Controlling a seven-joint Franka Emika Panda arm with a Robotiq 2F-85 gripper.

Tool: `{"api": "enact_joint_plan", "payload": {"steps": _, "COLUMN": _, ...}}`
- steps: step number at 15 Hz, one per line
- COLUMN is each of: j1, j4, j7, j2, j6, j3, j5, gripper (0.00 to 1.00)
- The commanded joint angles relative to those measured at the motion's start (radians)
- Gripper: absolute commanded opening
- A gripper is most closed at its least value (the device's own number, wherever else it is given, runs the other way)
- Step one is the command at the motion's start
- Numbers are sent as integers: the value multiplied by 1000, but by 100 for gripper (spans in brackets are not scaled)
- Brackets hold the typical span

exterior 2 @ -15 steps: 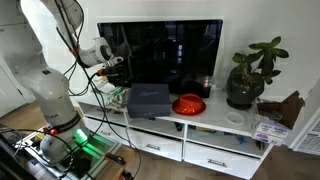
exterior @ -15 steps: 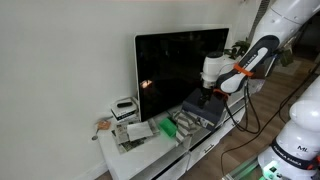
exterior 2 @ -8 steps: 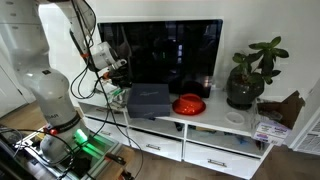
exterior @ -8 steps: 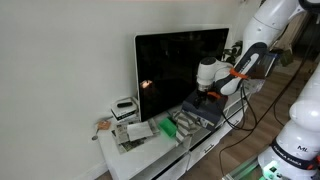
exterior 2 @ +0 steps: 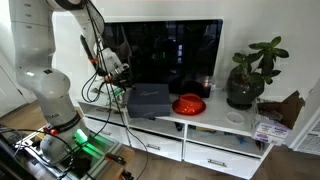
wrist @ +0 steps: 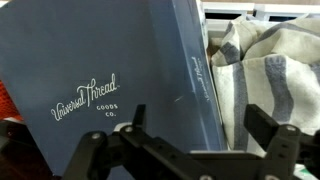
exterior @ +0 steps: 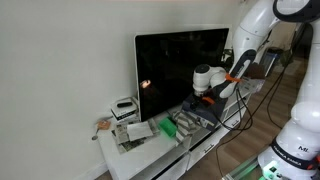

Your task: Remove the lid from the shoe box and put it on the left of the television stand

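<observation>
**Spotter:** How does the arm stand from your seat?

**Operator:** I see it reaching in from high up, with the forearm angled steeply down in front of the television. The wrist is bent so the gripper points down at the shoe box. In an exterior view the gripper hangs at the end of the box nearest the robot's base.

**Spotter:** And the jaws?

**Operator:** They're spread wide and hold nothing. In the wrist view the gripper has one jaw over the lid and the other over a striped cloth beside the box. The lid's long edge runs between them. I can't tell whether either jaw touches the cardboard.

**Spotter:** Where's the lid?

**Operator:** I see it seated on the shoe box, with the printed top facing up. The box sits on the television stand in front of the screen, just beside a red hat.
</observation>
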Motion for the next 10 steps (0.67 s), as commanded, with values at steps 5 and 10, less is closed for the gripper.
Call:
{"api": "enact_joint_plan", "payload": {"steps": 5, "j1": 79, "j4": 98, "j7": 219, "j2": 110, "j6": -65, "j3": -57, "j5": -202, "gripper": 94}}
{"api": "enact_joint_plan", "payload": {"steps": 10, "j1": 97, "j4": 116, "j7": 268, "j2": 134, "j6": -95, "j3": -60, "j5": -242, "gripper": 83}}
